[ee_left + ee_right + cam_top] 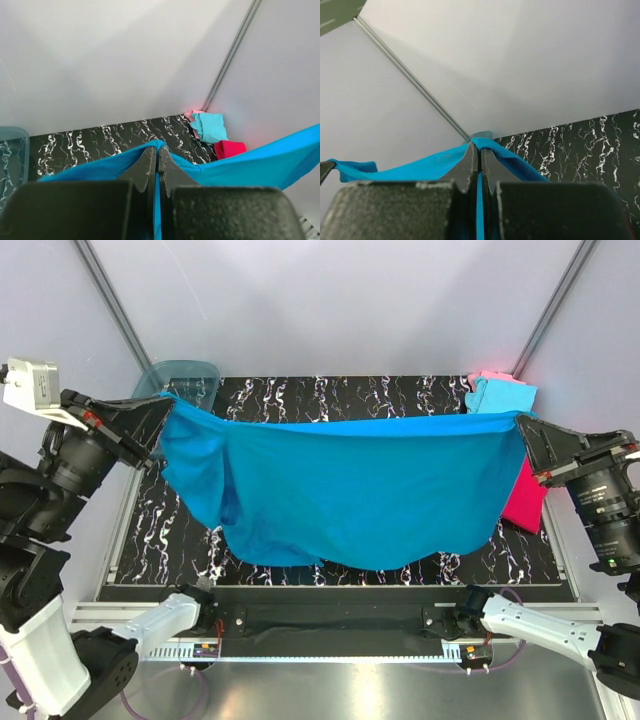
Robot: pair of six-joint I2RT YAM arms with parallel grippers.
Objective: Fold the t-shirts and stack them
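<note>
I have the large t-shirt (360, 490) stretched across the middle of the table (330, 395), hanging in the air from side to side. My left gripper (163, 408) pinches its left end over the table's left side, and my right gripper (522, 426) pinches its right end over the right side. The cloth sags between them, its lower edge toward the near side; I cannot tell whether it touches the table. The tub (185, 380) sits behind the left gripper, in the far left corner. A pile of t-shirts (500, 395) lies in the far right corner, behind the right gripper. A single t-shirt (525, 500) lies just nearer, along the right edge, partly behind the hanging cloth.
</note>
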